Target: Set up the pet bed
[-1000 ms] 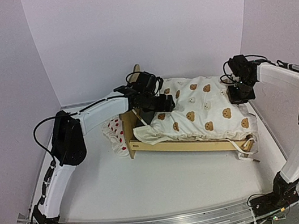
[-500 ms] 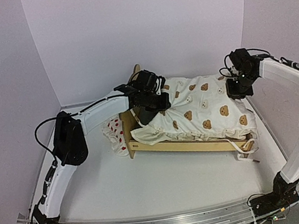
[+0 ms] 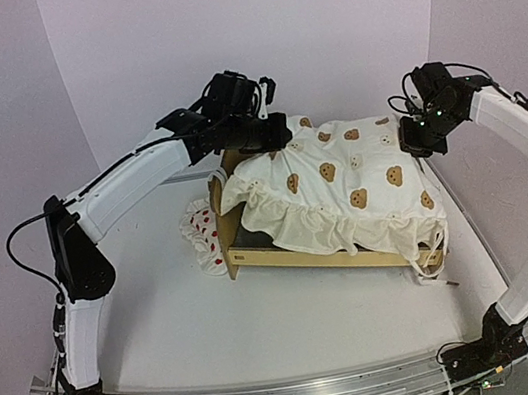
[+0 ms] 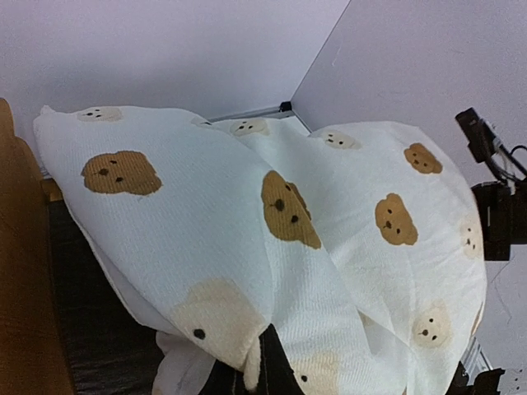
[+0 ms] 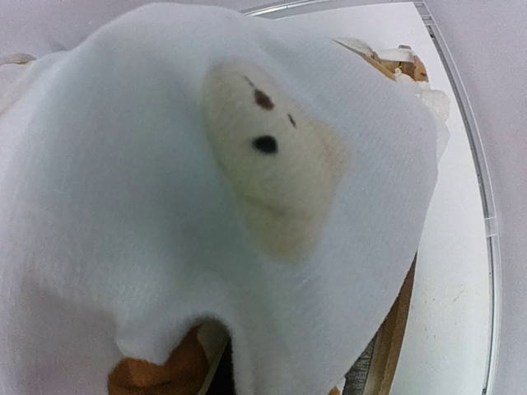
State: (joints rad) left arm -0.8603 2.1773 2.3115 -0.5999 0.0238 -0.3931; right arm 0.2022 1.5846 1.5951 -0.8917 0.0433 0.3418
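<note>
Far left on the white worktop (image 3: 267,339), the left arm (image 3: 120,186) rises from its base and reaches right, over a small white pillow with red strawberries (image 3: 203,234). That pillow lies on the worktop against the outer face of the plywood headboard (image 3: 220,181).

Next comes the left claw (image 3: 277,132), high above the head end. It is clenched on the upper left corner of the cream bear-print cushion (image 3: 342,179). The left wrist view shows the fabric pinched between the dark fingers (image 4: 272,374) at the bottom edge, with the cushion billowing away from them.

At mid-worktop stands the pet bed (image 3: 299,252), angled so that its foot end points right and towards the near edge. Its head end lies bare: the dark grey felt base (image 3: 240,234) shows beneath the lifted cushion, and again beside the headboard in the left wrist view (image 4: 90,329). The cushion hangs over the bed in folds, its lower edge draped across the near side rail (image 3: 325,256). White ties (image 3: 428,266) trail off the foot end.

Farthest right, the right claw (image 3: 417,141) is raised and clenched on the cushion's upper right corner. Its wrist view is mostly filled by fabric printed with a pale bear face (image 5: 272,164), which hides the fingers.
</note>
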